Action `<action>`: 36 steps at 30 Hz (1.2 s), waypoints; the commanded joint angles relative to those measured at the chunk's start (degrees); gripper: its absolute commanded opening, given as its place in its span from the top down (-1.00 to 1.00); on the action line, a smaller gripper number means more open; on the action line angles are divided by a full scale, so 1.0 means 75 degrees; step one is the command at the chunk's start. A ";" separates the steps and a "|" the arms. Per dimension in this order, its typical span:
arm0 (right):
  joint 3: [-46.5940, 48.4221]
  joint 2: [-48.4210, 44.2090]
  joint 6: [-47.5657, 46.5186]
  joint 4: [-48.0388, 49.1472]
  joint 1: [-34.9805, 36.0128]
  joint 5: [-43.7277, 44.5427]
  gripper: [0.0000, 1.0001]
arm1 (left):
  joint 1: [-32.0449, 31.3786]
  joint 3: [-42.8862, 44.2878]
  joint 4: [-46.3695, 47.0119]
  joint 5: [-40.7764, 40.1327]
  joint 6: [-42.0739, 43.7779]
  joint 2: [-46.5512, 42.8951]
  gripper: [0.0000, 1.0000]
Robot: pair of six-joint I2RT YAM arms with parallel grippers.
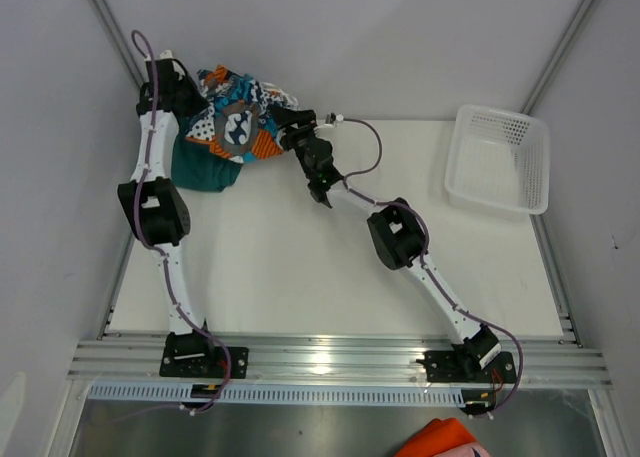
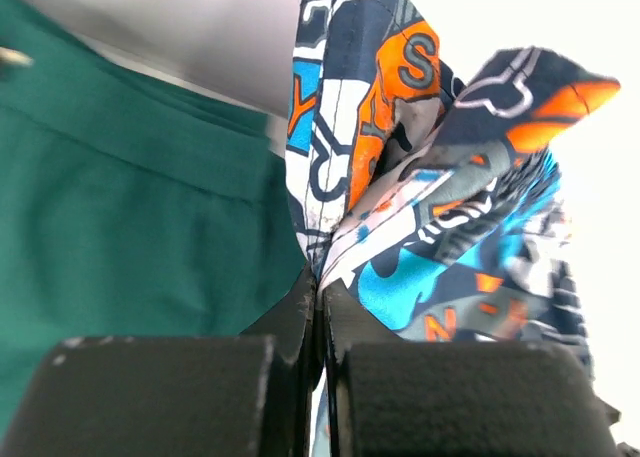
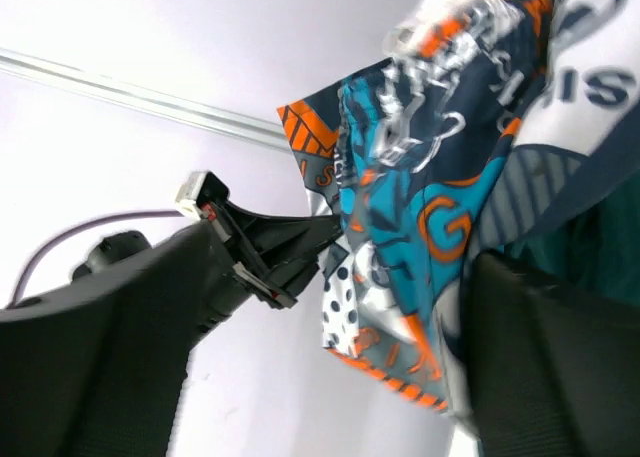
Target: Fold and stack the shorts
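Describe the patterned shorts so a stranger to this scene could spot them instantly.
Look to the far-left corner of the white table, opposite the mesh basket. There the left gripper pinches a bunched pair of shorts held up partly over a plain teal pair. Only this pair carries a busy orange, blue, white and navy print.

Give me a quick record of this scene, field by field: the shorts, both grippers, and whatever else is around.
printed shorts: bunched and lifted at the far left corner of the table
teal shorts: lying under the printed pair
left gripper: shut on the printed shorts
right gripper: fingers apart, printed cloth between them
white basket: far right of the table
folding: done, now stacking
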 commanded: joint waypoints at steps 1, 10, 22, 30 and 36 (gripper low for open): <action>0.1381 0.0611 0.0569 -0.1181 0.0331 0.0380 -0.99 | 0.0706 0.0377 0.0175 0.0091 -0.0150 0.0074 1.00; -0.2140 -0.0816 -0.0307 0.0411 0.0378 -0.0721 -0.98 | 0.1387 0.0390 0.0667 -0.1140 0.0307 0.0568 1.00; -0.4076 -0.1696 -0.1105 0.0986 0.0249 -0.1483 -0.99 | 0.1610 -0.0429 0.0958 -0.1795 0.0178 0.0592 0.67; -0.4662 -0.2153 -0.1737 0.1127 0.0085 -0.2209 -0.99 | 0.1633 -0.1052 0.1311 -0.2124 0.0084 0.0099 -0.98; -0.5517 -0.2809 -0.2335 0.1291 0.0003 -0.2432 -0.99 | 0.1610 -0.2290 0.2129 -0.2345 0.0143 -0.0744 -0.98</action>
